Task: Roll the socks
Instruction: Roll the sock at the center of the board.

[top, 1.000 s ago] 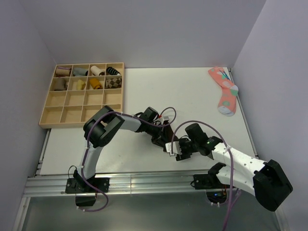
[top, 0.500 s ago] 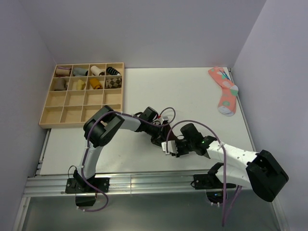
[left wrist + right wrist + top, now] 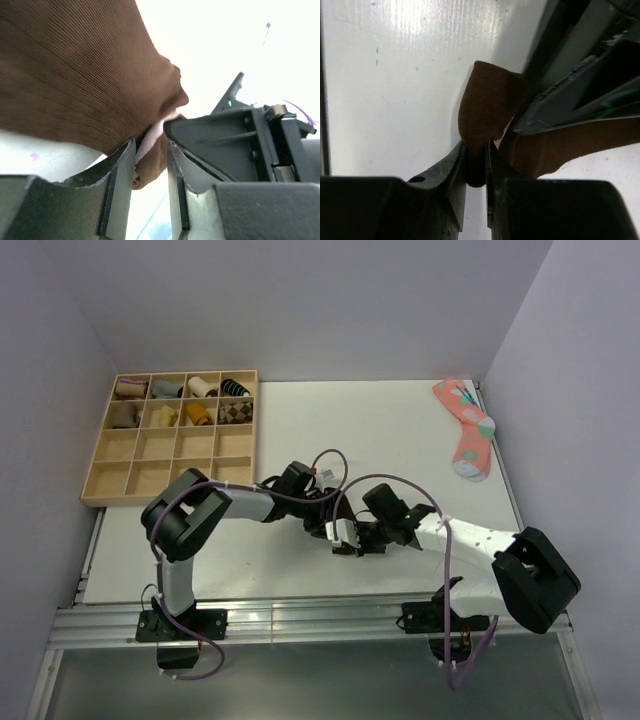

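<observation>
From above, your left tool point(image 3: 333, 530) and right tool point(image 3: 352, 538) meet nose to nose at the near middle of the counter point(image 3: 400, 440). The left wrist view shows the brown sock point(image 3: 75, 75) bunched there, a fold between narrowly parted fingers point(image 3: 117, 190); whether they grip it I cannot tell. The right wrist view shows that tool pinching a folded end, so one slack hold could let the roll spring open.
</observation>
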Robot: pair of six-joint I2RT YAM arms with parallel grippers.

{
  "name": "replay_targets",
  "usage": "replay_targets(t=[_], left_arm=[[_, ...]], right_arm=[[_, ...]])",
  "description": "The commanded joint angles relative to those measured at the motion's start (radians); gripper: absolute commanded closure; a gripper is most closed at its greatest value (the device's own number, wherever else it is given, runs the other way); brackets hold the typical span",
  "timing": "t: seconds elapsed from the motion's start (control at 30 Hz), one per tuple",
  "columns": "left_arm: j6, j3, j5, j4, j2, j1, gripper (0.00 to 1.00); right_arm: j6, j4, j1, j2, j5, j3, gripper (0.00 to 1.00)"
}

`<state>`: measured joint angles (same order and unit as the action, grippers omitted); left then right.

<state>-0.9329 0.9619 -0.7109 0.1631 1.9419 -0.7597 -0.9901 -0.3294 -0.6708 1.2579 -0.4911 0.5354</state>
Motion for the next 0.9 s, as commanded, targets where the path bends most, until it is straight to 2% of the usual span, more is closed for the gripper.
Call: replay_targets(t=[0.0, 0.23, 0.33, 0.53, 0.73, 0.87], left_arm=[[-0.006, -0.049, 0.174, 0.125, -0.090, 0.000, 0.63], [-0.012, -0.192, 0.404, 0.280, -0.202, 0.000, 0.65], [0.023, -0.309, 0.525, 0.364, -0.279, -0.006, 0.66], [0.134, -0.472, 0.777, 0.581, -0.428, -0.118, 0.68], [0.334, -0.519, 0.864, 0.702, -0.462, -0.250, 0.67], [0.440, -0.529, 0.843, 0.757, -0.442, -0.285, 0.65]], right_arm=[[0.033, -0.125, -0.001, 0.037, -0.052, 0.049, 0.87], [0.027, -0.290, 0.060, 0.113, -0.136, 0.139, 0.87], [0.001, -0.399, 0.089, 0.187, -0.184, 0.207, 0.86], [-0.032, -0.606, 0.169, 0.350, -0.236, 0.400, 0.86], [0.019, -0.720, 0.191, 0.504, -0.233, 0.532, 0.86], [0.057, -0.766, 0.194, 0.589, -0.228, 0.589, 0.86]])
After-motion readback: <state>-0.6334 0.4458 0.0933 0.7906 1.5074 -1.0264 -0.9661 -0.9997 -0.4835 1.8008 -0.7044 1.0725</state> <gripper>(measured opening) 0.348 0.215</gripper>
